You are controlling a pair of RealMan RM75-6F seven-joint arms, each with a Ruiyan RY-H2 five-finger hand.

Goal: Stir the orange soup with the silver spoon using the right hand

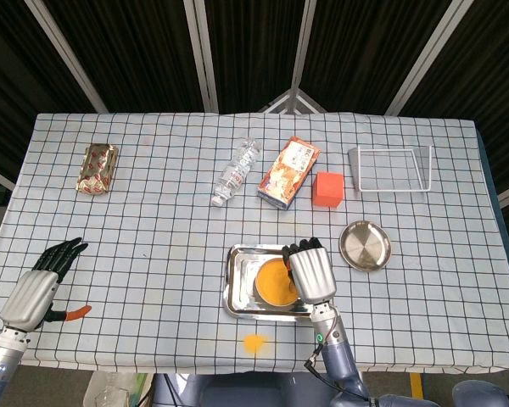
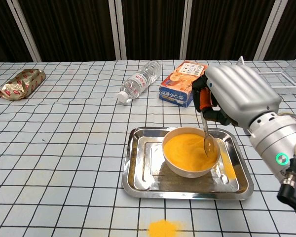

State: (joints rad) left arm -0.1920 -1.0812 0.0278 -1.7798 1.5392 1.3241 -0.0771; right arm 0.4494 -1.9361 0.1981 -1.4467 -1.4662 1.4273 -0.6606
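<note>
A white bowl of orange soup [image 2: 189, 149] [image 1: 273, 281] sits in a steel tray [image 2: 139, 173] [image 1: 235, 288] near the table's front edge. My right hand [image 2: 234, 96] [image 1: 310, 271] hovers over the bowl's right side and holds the silver spoon [image 2: 207, 139] by its handle. The spoon's bowl dips into the soup by the right rim. My left hand [image 1: 38, 284] hovers at the table's front left corner, fingers spread, holding nothing.
An orange spill [image 2: 164, 228] lies in front of the tray. Behind the tray are a plastic bottle [image 2: 138, 81], a carton [image 2: 180, 89], an orange block [image 1: 327, 188], a wire rack [image 1: 390, 168], a small steel plate [image 1: 365, 245] and a foil packet [image 2: 20, 83].
</note>
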